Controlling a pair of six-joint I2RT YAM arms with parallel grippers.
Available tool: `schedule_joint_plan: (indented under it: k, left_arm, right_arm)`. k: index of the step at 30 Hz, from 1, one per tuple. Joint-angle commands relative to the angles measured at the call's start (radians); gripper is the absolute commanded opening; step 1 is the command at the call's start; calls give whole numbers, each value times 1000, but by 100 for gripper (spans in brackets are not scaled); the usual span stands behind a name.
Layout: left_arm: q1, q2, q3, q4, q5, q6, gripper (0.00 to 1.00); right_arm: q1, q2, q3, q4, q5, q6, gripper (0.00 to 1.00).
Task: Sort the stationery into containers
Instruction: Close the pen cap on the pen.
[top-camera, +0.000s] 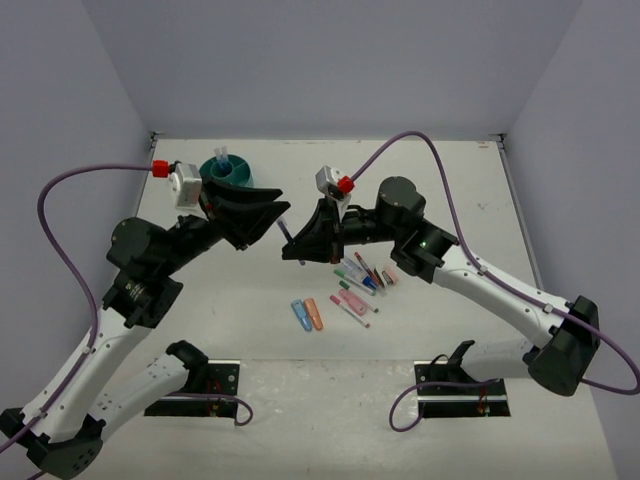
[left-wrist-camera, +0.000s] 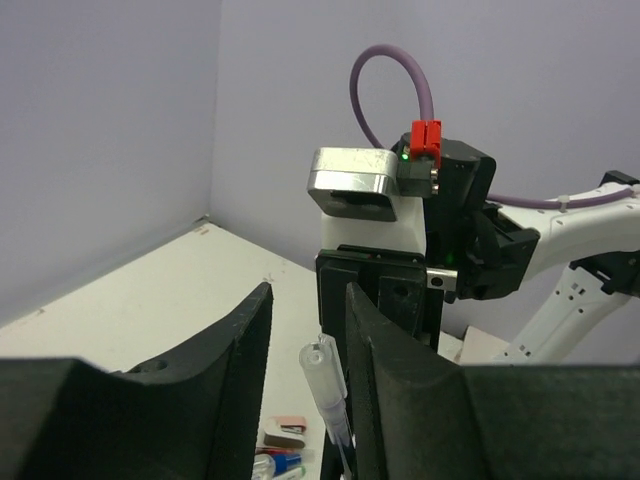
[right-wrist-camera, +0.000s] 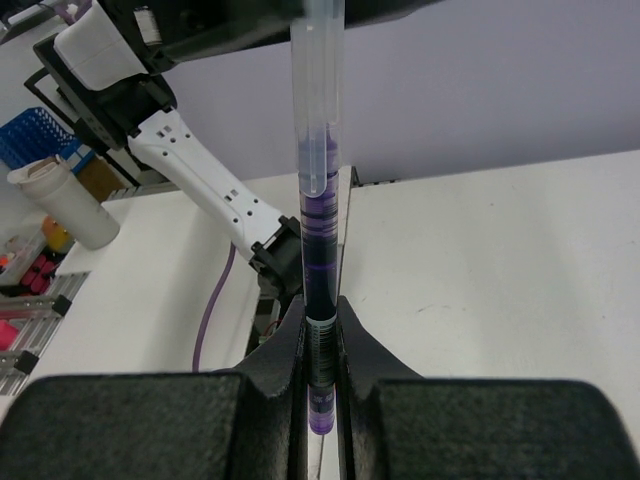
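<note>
here the right claw (right-wrist-camera: 320, 335) clamps the pen (right-wrist-camera: 317, 240) — its cap lies inside the half-open left claw (left-wrist-camera: 308, 305).

light: bright, even | shadows: faint on table (top-camera: 250, 295) | wrist views: foreground slightly soft

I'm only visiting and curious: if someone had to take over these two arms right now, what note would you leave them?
Right gripper: shut on a dark-blue pen, held up between the two arms.
Left gripper: jaws apart around the pen's clear-capped end, not clamping it.
Teal tub: far left of the table, behind the left arm. Something pale stands in it, too small to name.
Done: little, at most.
Left: the markers and erasers in a loose pile by the right arm, the blue and orange pieces beside them, and this pen.
</note>
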Motion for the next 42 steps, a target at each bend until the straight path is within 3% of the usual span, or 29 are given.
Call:
schedule_joint_plan:
  k: [1,9,17,23,33,38,42]
  left_arm:
    - [-1,-3,-18,64,84,-4,26]
    - [-1,1,-44,91,101,-36,1]
    - [-1,90,-70,28,78,-117,0]
    - [-1,130,-137,-53,21,-143,0]
    - [-14,74,-371,75,1,-261,0]
    - [-18,74,-409,141,36,-315,0]
    - [-15,63,-268,20,-26,-258,0]
  right_arm:
    - [-7,-46,-2,26,-44,-4,0]
    - [-7,-60,16,32,-21,9,0]
    - [-7,-30,156,-3,169,63,0]
    - [-9,29,354,-100,325,50,0]
    - [-37,175,681,-94,439,149,0]
    - [-38,183,592,18,400,195,0]
    - [-32,155,444,46,181,100,0]
